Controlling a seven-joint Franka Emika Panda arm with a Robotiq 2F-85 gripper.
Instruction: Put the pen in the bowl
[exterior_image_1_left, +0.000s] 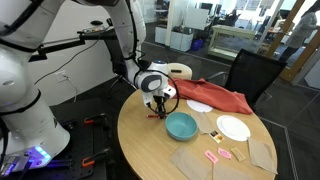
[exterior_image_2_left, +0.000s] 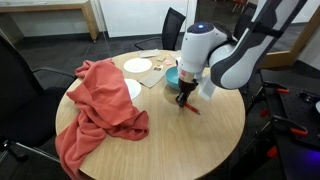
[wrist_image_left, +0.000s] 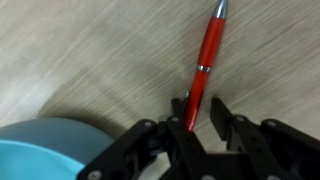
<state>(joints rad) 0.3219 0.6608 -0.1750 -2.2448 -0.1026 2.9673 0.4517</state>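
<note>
Tool (wrist_image_left: 203, 122) is down at the bench (exterior_image_1_left: 138, 142), jaws straddling one end of the pen (wrist_image_left: 206, 62). The pen lies flat on the wood. Its silver tip points away from the wrist camera and the red barrel runs straight into the gap between the fingers (wrist_image_left: 226, 118).

The gap is narrow. The pads are only framing the barrel, not biting it yet. Treat the grip as not yet made.

Why this pose, as I read it:
- The fingers sit across the barrel, not along it, so a squeeze lands on the thin axis and the pen can't roll out sideways.
- The jaws are near one end, not mid-barrel. My guess is the long free end could droop or pivot on lift, so it needs a firm clamp first.

The bowl (wrist_image_left: 40, 150) is just beside the tool, its teal rim in the corner of the wrist view. The carry looks short: lift, shift over the rim, let go.

The red cloth (exterior_image_2_left: 100, 110) and white plate (exterior_image_1_left: 233, 128) are well apart from the pick and not in the path.

Status call: this is the pick stage, and the pen is on the bench, not yet in the bowl.

Markings: no brand, label or writing is legible on the pen, bowl or arm in any view.
</note>
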